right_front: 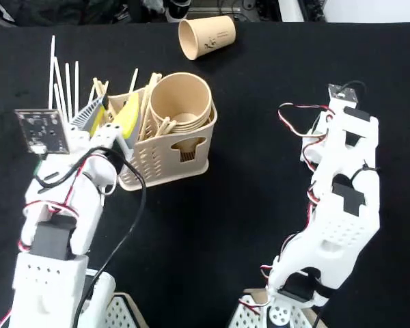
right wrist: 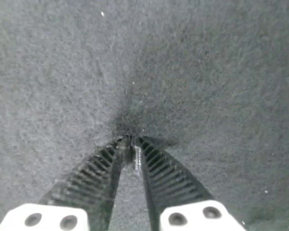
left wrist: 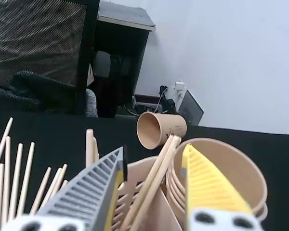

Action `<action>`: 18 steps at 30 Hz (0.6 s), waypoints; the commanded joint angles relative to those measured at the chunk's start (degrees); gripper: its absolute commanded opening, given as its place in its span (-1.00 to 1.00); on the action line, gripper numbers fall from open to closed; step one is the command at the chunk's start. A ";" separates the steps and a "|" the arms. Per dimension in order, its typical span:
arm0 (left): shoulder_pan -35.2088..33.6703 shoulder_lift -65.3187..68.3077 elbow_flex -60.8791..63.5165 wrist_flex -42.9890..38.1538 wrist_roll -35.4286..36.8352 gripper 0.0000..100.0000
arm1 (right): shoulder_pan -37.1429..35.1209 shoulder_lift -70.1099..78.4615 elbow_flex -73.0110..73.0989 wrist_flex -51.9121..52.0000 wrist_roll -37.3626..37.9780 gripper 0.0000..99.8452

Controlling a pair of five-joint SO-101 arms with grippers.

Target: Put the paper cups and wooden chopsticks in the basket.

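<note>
My left end effector [left wrist: 154, 150] gapes wide over the basket [right_front: 169, 156], right end effector [right wrist: 133, 143] pinched closed, cup [right_front: 206, 36] at twelve o'clock

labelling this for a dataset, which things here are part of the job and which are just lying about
Job:
basket
stacked paper cups in it
paper cup on its side
chopsticks in the basket
loose chopsticks beside it
left end effector, open over the basket

Not the job:
black cloth
mesh chair
</note>
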 commanded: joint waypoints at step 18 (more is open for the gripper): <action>-29.23 64.35 -51.74 27.52 -9.14 -0.59 | -0.18 -1.36 0.40 -0.18 0.09 -0.98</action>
